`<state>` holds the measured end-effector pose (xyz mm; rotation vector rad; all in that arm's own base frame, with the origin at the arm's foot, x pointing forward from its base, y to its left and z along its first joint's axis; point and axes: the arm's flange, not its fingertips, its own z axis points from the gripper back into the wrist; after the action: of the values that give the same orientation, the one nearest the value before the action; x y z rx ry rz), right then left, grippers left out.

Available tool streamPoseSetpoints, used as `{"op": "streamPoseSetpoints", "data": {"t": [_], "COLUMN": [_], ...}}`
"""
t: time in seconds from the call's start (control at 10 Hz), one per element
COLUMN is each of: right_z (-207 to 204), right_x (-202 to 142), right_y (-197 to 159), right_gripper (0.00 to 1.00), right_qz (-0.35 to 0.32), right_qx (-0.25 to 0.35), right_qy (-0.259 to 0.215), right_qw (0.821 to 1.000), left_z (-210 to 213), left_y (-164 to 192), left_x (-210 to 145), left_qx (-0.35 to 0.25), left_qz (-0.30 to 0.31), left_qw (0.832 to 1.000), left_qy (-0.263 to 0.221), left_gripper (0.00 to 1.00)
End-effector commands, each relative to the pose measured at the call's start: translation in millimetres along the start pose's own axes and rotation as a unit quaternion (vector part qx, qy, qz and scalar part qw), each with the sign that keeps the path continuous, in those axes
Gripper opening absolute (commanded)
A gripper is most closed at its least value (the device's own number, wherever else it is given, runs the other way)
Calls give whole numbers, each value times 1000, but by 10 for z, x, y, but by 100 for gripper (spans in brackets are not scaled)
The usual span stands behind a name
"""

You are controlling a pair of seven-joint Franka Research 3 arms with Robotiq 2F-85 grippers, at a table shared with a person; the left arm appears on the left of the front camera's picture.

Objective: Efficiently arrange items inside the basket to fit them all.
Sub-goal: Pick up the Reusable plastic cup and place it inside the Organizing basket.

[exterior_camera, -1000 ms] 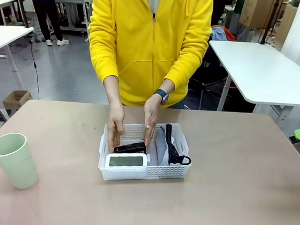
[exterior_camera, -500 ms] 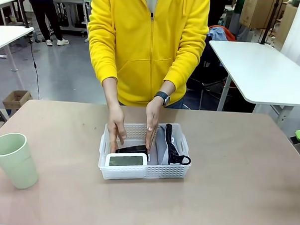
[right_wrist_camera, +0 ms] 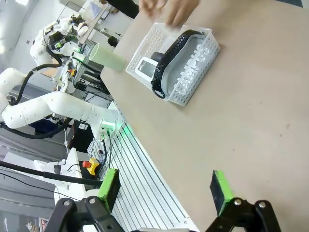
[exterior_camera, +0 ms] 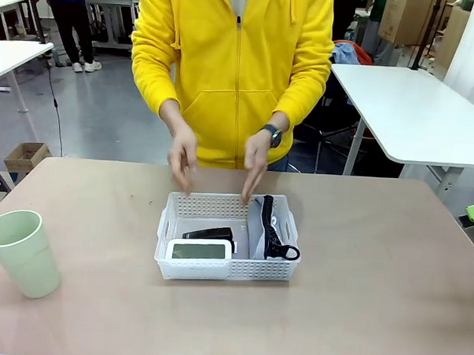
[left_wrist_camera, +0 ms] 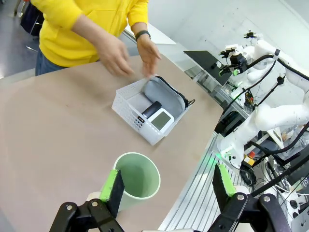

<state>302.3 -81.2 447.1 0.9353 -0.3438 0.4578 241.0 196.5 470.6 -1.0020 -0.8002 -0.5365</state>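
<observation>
In the front view, we are looking at the basket sitting in the middle of the table. The pouch is standing on edge in the basket's right part, its black strap draping toward the near wall. The screen device is lying at the near left, and the stapler is lying just behind it. The cup is standing upright at the lower left of the frame, well apart from the basket. The person's hands are hovering above the basket's far rim, touching nothing.

In the left wrist view, we are seeing the left gripper at the bottom edge, its jaws spreading wide and gripping nothing. The cup is standing just beyond its left finger, in the lower middle. The basket is lying farther off at the centre of the frame.

In the right wrist view, the right gripper is hanging at the bottom edge with its jaws wide apart and empty. The basket is lying in the upper middle, well apart from it, with the cup beyond at the upper left.
</observation>
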Motion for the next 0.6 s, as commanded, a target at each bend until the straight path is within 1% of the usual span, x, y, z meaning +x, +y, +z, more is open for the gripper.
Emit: {"op": "streamPoseSetpoints", "data": {"t": [0.0,0.1,0.2,0.3,0.4,0.5], "right_z": [-8,-8,-8,-8,-8,-8], "right_x": [16,16,16,16,16,16], "right_y": [-4,-4,-4,-4,-4,-4], "right_gripper": [100,100,100,100,100,100], "right_qz": [13,13,13,13,13,13], "right_qx": [8,8,8,8,8,8], "right_qy": [-11,-11,-11,-11,-11,-11], "right_qw": [1000,1000,1000,1000,1000,1000], "left_z": [3,3,0,-168,-291,-374], "left_y": [-13,-13,0,-15,-22,-14], "left_x": [15,15,0,52,80,50], "left_qx": [-5,-5,0,-25,-30,-20], "left_qz": [-10,-10,0,-31,-65,-114], "left_qw": [1000,1000,1000,997,994,987], "left_qy": [-8,-8,0,64,81,108], "left_gripper": [97,97,100,97,97,97]}}
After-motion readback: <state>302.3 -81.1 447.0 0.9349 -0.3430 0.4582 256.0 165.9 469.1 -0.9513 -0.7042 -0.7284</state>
